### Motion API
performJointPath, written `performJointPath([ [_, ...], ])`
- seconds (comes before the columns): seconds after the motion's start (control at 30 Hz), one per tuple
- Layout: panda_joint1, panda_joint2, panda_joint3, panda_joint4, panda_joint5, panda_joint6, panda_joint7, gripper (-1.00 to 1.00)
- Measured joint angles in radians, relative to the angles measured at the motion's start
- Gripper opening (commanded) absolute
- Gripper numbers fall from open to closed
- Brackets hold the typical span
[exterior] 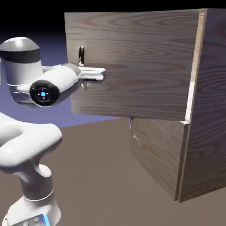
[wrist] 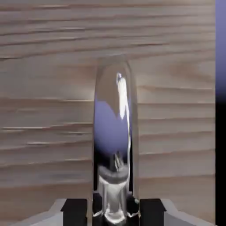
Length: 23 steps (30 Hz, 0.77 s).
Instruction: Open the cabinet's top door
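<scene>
We see the cabinet (exterior: 203, 110) filling the right of the exterior view, with the top door (exterior: 132, 62) swung well out on its hinge toward the left, its free edge far from the cabinet body. The gripper (exterior: 84, 75) reaches level to the door's face and is clamped tight on the handle (exterior: 81, 55), a small upright metal bar near the door's free edge. In the hand view the handle (wrist: 112, 145) stands large and shiny between the two dark fingertips (wrist: 74, 211), which press against its lower part, with wood grain behind it.

We judge the opening to be well advanced, and the risks lie in the grip and the arc. The handle is smooth and curved, and the grip appears to sit near its lower end, so a pull that strays from the door's swing could slide the fingers off. The arm (exterior: 26, 145) is folded close to its own base, so a further pull may crowd the elbow or twist the wrist against the handle.

We count one cabinet, two door panels, one arm and one gripper with two fingers. The lower door (exterior: 154, 150) sits below the open one, and its own handle shows only faintly.
</scene>
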Motion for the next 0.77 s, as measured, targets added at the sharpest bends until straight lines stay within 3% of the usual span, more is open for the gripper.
performJointPath([
  [0.73, 0.509, 0.796, -0.551, 0.651, -0.452, -0.505, -0.428, -1.00],
  [0.77, 0.519, 0.810, -0.561, 0.664, -0.456, -0.516, -0.437, 1.00],
])
